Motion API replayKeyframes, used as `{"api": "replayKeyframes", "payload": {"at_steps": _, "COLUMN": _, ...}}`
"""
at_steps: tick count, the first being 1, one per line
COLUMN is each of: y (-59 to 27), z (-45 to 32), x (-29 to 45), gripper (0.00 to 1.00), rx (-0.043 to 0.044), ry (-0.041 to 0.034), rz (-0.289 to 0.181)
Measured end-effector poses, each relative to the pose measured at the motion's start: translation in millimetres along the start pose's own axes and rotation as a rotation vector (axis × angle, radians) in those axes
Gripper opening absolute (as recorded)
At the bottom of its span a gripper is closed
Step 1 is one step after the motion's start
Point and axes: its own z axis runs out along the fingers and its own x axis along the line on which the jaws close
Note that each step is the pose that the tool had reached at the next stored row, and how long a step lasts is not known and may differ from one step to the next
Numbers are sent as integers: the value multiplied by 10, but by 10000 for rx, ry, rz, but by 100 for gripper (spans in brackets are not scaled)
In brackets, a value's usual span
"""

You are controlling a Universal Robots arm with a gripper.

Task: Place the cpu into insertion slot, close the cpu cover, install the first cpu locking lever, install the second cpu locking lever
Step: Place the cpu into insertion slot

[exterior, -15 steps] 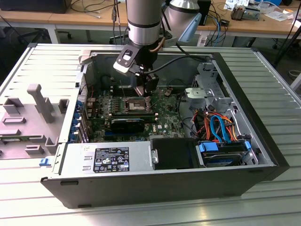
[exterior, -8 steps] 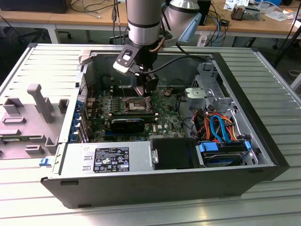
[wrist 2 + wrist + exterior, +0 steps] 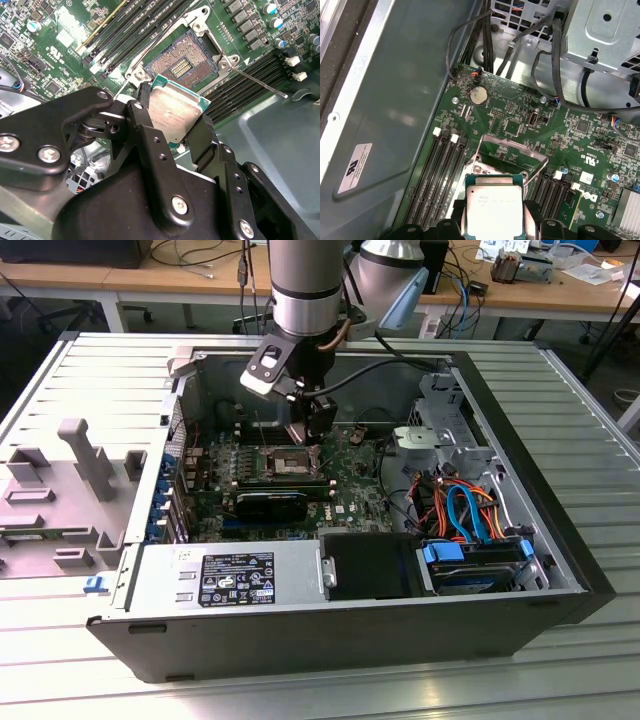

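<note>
Black fingers of the gripper pinch the small square silver-topped cpu by its edges, held over the open dark-centred, silver-rimmed insertion slot. The danger, I'd say, is going down skewed and bending contacts, or clipping the raised thin silvery cpu cover.

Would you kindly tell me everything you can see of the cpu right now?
The cpu is a small flat square chip with a dull silver-grey metal lid over a green rim. The claw is shut on it, its black fingers pressing two opposite edges. It is held close above the open insertion slot, not seated in it. Faint print marks the lid in the first wrist view.
</note>
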Motion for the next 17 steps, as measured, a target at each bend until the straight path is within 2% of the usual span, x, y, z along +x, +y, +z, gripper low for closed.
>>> {"api": "replayKeyframes", "payload": {"at_steps": 17, "y": 0, "z": 0, "x": 0, "gripper": 54, "rx": -2, "ry": -5, "rz": 139}}
